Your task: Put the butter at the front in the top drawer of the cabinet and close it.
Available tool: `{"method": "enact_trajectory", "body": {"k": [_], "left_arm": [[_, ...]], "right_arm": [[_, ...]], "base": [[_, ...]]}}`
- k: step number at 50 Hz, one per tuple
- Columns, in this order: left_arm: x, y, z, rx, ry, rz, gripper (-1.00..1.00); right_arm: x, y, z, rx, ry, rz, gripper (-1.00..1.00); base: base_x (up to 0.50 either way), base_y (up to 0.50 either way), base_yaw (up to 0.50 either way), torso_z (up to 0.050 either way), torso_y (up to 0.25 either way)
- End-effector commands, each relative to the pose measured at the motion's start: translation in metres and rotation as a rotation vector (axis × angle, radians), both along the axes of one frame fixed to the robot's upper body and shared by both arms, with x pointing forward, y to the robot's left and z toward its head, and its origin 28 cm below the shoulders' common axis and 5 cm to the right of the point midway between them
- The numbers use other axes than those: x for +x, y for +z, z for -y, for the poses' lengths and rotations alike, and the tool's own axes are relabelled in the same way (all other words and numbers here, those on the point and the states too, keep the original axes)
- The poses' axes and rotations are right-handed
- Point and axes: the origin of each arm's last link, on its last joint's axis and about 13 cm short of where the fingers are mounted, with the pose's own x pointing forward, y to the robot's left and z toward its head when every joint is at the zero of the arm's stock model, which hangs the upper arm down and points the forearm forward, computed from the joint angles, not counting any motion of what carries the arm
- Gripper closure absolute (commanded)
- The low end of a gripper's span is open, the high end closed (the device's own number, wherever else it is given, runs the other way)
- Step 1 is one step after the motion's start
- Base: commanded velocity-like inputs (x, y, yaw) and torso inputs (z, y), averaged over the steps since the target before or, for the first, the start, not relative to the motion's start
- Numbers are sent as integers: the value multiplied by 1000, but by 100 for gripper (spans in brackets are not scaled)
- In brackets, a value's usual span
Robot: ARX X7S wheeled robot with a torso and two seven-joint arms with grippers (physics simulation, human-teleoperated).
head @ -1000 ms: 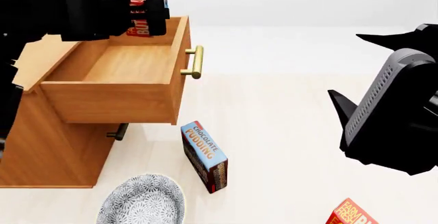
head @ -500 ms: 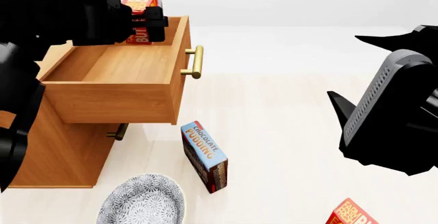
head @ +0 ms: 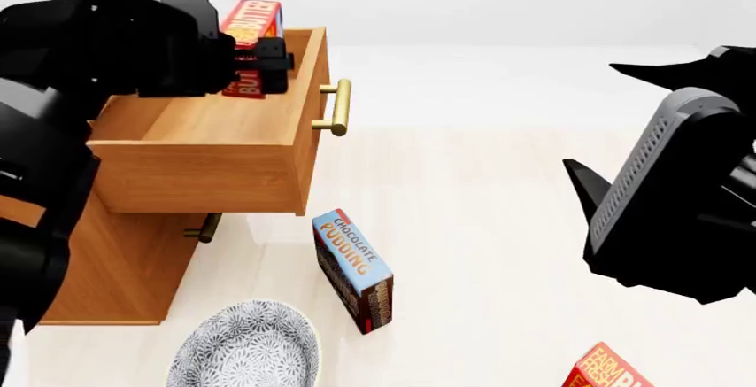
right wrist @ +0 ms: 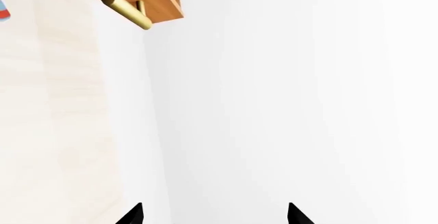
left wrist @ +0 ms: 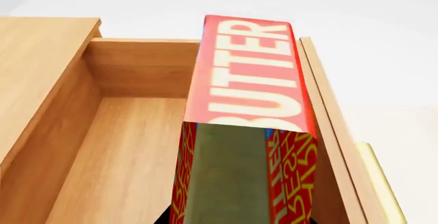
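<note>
My left gripper [head: 262, 55] is shut on a red-and-yellow butter carton [head: 250, 43], which stands upright over the back of the open top drawer [head: 195, 170], close to its front panel. In the left wrist view the butter carton [left wrist: 250, 90] fills the middle, with the bare drawer floor [left wrist: 130, 152] beside it. The cabinet [head: 112, 272] stands at the left. My right gripper [right wrist: 215, 215] is open and holds nothing. It hangs at the right [head: 661, 192], well away from the cabinet.
The drawer's brass handle [head: 336, 108] sticks out toward the middle, and the lower drawer's handle [head: 204, 228] shows beneath. A chocolate pudding box [head: 352, 267] and a patterned bowl [head: 243, 347] lie in front of the cabinet. A second butter carton [head: 608, 371] lies at the near right.
My left arm has come further over the drawer and the carton now sits lower, nearer the drawer's rim. The right arm has not moved.
</note>
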Motion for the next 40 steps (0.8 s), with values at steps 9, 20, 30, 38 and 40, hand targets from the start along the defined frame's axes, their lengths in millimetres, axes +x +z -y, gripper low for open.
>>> {"method": "enact_trajectory", "body": {"k": [9, 20, 30, 38, 40], "left_arm": [[3, -2, 0, 11, 12, 11, 100], [4, -11, -1, 10, 17, -7, 100], [4, -20, 0, 10, 15, -25, 100], [3, -24, 0, 13, 8, -37, 100], [3, -25, 0, 12, 6, -37, 100]], "right_arm": [[0, 0, 0, 1, 0, -4, -100], [-1, -1, 1, 2, -1, -6, -100], [0, -2, 0, 1, -1, -8, -100], [-1, -1, 0, 0, 0, -8, -100], [0, -1, 0, 0, 0, -8, -100]], "base": [[0, 0, 0, 0, 1], [0, 0, 0, 1, 2], [1, 0, 0, 0, 0], [0, 0, 0, 0, 1], [0, 0, 0, 0, 0]]}}
